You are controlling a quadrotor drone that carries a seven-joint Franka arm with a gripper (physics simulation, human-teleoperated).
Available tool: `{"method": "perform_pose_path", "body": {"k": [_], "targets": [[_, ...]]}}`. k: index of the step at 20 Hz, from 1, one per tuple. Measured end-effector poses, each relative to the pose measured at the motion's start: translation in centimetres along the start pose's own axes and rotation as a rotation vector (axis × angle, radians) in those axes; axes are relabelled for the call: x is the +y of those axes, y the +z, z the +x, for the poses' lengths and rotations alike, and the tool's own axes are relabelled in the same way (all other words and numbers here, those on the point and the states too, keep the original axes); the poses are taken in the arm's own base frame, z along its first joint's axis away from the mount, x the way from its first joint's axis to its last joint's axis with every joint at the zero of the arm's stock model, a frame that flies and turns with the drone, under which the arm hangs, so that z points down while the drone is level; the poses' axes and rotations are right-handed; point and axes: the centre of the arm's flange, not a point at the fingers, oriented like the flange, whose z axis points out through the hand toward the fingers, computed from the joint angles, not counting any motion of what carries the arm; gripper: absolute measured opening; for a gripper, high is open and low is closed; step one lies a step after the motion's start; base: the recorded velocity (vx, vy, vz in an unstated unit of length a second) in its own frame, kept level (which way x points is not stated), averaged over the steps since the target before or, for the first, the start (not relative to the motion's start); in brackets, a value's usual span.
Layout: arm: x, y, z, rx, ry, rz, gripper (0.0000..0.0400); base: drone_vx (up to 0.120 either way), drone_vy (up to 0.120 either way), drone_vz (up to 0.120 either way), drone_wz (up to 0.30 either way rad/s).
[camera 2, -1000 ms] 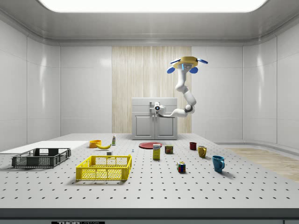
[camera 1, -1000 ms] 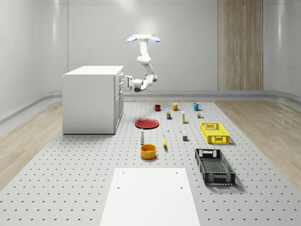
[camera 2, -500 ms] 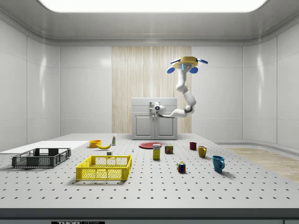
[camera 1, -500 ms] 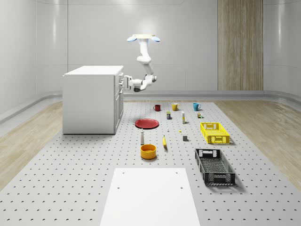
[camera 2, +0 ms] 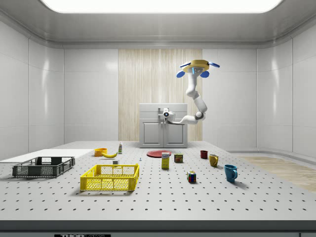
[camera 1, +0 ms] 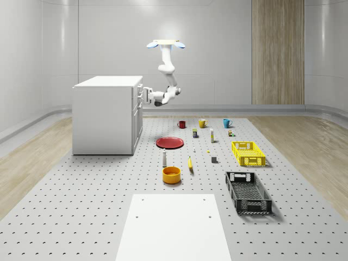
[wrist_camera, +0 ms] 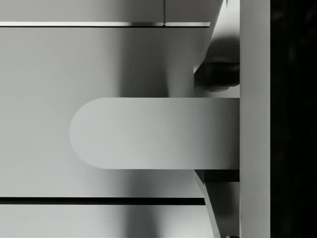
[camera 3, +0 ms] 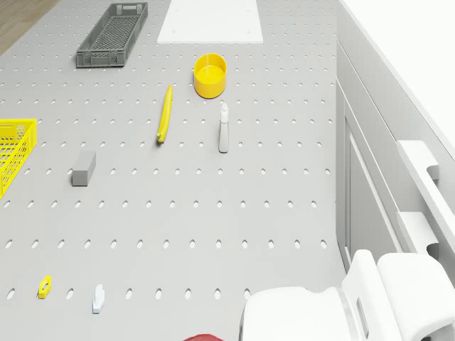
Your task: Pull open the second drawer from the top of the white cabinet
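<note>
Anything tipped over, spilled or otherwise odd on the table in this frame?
No: the white bottle stands upright between the banana and the cabinet. The mugs and crates sit upright; no spill visible.

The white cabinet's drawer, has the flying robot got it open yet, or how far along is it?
Done: the drone hovers beside the white cabinet, and its arm has brought the gripper up to the cabinet's front, where the wrist view shows a handle close up. In hand: taking hold of it. Left: the pull itself, as the drawers look flush and closed.
</note>
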Motion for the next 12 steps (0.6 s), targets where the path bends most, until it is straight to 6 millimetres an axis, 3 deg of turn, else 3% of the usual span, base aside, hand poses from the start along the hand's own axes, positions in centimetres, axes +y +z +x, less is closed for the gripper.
{"method": "perform_pose_path", "body": {"k": [2, 4, 5, 12], "targets": [[0.0, 0.01, 0.0, 0.0, 0.002, 0.0, 0.0134, 0.0, 0.0, 0.0, 0.0], [-0.08, -0.01, -0.15, 0.005, 0.011, -0.006, 0.0143, 0.0, 0.0, 0.0, 0.0], [-0.23, -0.05, -0.41, 0.009, 0.037, -0.012, 0.0169, 0.0, 0.0, 0.0, 0.0], [-0.08, -0.78, -0.15, 0.008, 0.021, -0.011, 0.014, 0.0, 0.0, 0.0, 0.0]]}}
